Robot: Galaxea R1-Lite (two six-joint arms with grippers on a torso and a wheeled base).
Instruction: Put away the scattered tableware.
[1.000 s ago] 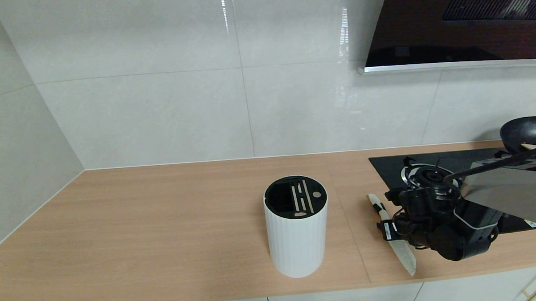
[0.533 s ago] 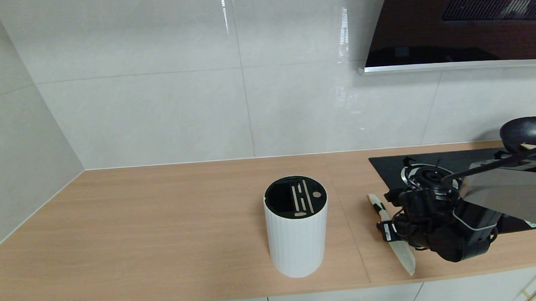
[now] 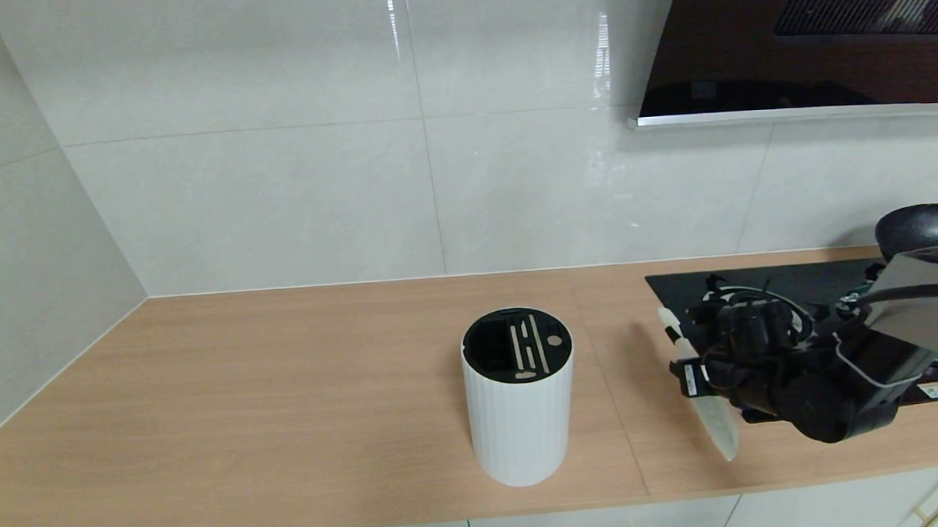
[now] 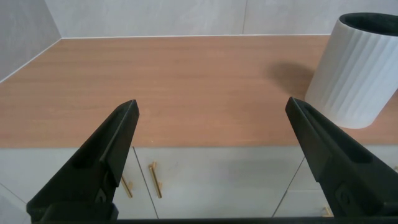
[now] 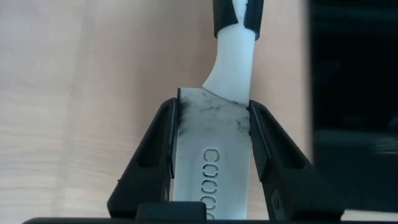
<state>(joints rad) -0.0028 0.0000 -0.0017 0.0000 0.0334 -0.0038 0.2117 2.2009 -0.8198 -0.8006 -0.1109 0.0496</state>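
Knife (image 5: pixel 214 143), speckled white, pinched by black fingers (image 5: pixel 152 162).

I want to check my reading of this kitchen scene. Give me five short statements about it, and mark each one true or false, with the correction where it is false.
1. The right gripper is shut on the blade of the white knife. True.
2. The white holder lies on its side on the counter. False: it stands upright, with its slotted top facing up.
3. The left gripper holds a spoon. False: it is open and holds nothing.
4. A black pan sits at the far right, by the hob. True.
5. The white knife stands in a slot of the white holder. False: it is apart from the holder, to its right, in the right gripper.
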